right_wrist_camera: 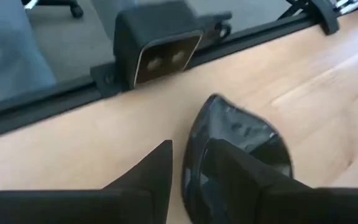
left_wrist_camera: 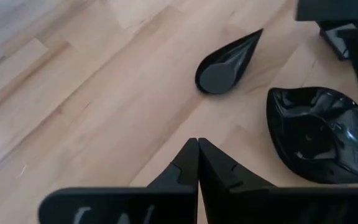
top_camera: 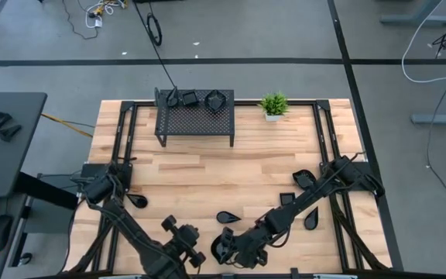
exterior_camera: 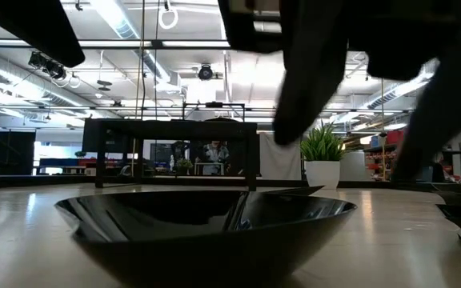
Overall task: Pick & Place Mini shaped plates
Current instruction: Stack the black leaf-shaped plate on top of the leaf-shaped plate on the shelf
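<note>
A glossy black wavy-rim plate sits on its base on the wood table near the front edge; it fills the low view's foreground. My right gripper is open, one finger outside the plate's rim and one over its inside. My left gripper is shut and empty, hovering left of that plate. A teardrop plate lies flat just beyond it. More plates lie near the right arm, and at the left. My right gripper comes slanting down over the wavy plate's rim, with the rim in the gap between the two fingers. I cannot tell whether either finger touches it. The plate stays flat on the table.
A black mesh rack with plates on top stands at the far centre, and a small green plant to its right. The low camera's housing sits at the table's front edge, close to the right gripper. Bare wood lies between rack and arms.
</note>
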Available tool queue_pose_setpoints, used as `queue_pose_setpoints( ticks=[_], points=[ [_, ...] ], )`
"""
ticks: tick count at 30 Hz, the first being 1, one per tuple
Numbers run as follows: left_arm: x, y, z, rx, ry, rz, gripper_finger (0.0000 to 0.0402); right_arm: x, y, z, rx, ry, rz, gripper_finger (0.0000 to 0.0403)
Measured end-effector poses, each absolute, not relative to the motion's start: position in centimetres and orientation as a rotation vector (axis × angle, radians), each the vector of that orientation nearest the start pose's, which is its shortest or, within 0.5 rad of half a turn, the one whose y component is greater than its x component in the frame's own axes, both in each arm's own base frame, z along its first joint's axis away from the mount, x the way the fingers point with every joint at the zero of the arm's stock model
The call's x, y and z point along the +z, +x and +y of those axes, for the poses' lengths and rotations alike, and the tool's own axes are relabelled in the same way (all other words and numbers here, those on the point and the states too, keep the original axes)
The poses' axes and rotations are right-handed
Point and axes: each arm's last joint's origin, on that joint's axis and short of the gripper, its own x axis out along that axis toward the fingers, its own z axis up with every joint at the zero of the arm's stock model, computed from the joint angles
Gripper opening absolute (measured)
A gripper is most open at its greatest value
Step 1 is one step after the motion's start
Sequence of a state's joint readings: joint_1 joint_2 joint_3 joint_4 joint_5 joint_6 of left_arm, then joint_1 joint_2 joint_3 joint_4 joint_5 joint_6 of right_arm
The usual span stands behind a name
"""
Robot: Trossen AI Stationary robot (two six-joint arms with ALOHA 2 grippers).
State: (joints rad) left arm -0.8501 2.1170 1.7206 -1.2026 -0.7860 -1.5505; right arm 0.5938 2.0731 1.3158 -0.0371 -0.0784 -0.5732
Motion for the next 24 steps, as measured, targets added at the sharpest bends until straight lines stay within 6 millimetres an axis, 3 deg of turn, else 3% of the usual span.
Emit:
queue_pose_setpoints(
  ticks=[6, 13, 24],
  points=[
    [20.2, 28.1, -29.1, 0.683, -0.239, 0.767, 0.0005, 12.6, 35.0, 24.0, 0.889, -0.764, 0.556, 0.0125],
    [20.2, 28.3, -29.0, 0.687, -0.233, 0.74, 0.0005, 11.4, 34.6, 23.4, 0.809, -0.794, 0.501, 0.0118],
    [20.4, 28.6, -28.5, 0.693, -0.168, 0.691, 0.0005, 11.0, 34.5, 22.9, 0.818, -0.894, 0.462, 0.0012]
  ],
)
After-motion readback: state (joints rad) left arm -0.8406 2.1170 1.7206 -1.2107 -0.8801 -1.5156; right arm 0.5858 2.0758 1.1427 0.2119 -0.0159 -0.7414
